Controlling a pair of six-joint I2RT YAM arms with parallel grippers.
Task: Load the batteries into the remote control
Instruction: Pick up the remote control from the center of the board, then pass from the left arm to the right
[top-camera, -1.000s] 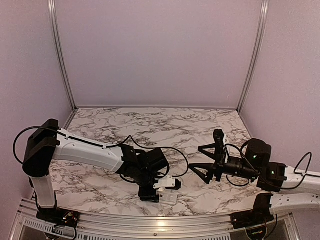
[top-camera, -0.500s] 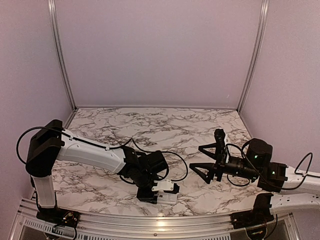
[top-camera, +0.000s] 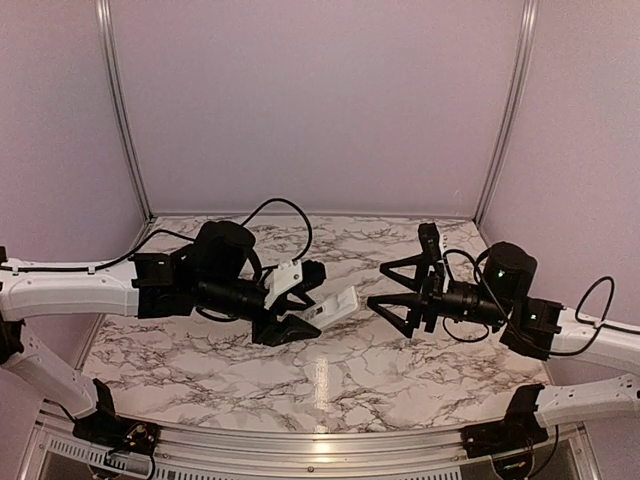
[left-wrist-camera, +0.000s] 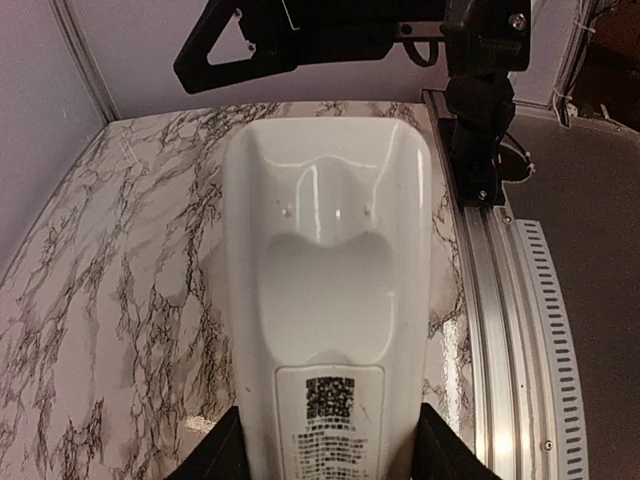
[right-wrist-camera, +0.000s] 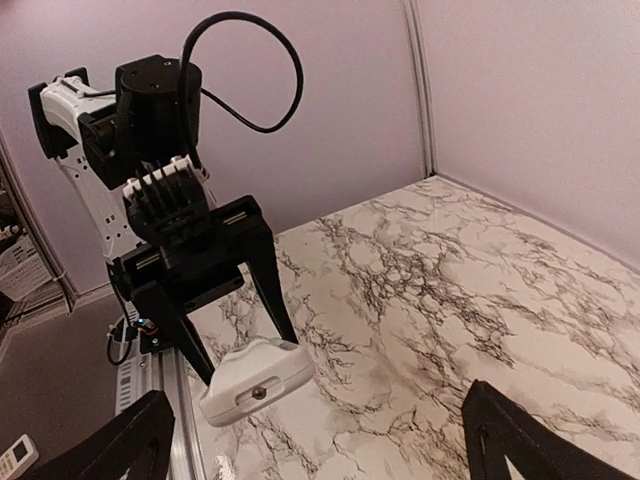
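My left gripper (top-camera: 303, 305) is shut on the remote control (top-camera: 336, 305) and holds it in the air above the middle of the marble table, its free end pointing right. In the left wrist view its plain white back (left-wrist-camera: 330, 290) faces the camera, with a printed label and a shallow recess, and dark fingers (left-wrist-camera: 215, 452) press on both sides. The right gripper (top-camera: 384, 290) hangs open a short way to the right of the remote, facing it, with nothing between its jaws. From the right wrist the remote (right-wrist-camera: 256, 382) shows end-on. The batteries are out of view.
An aluminium rail (left-wrist-camera: 498, 330) runs along the table's near edge. Pale walls with metal corner posts (top-camera: 123, 110) close the back and sides. The left arm's black cable (top-camera: 285, 215) loops above its wrist. A small white object (right-wrist-camera: 14, 460) lies beyond the rail.
The left gripper has closed on the remote at the front edge, lifted it and swung it up toward the table's middle. The right gripper rose and shifted slightly left, still open.
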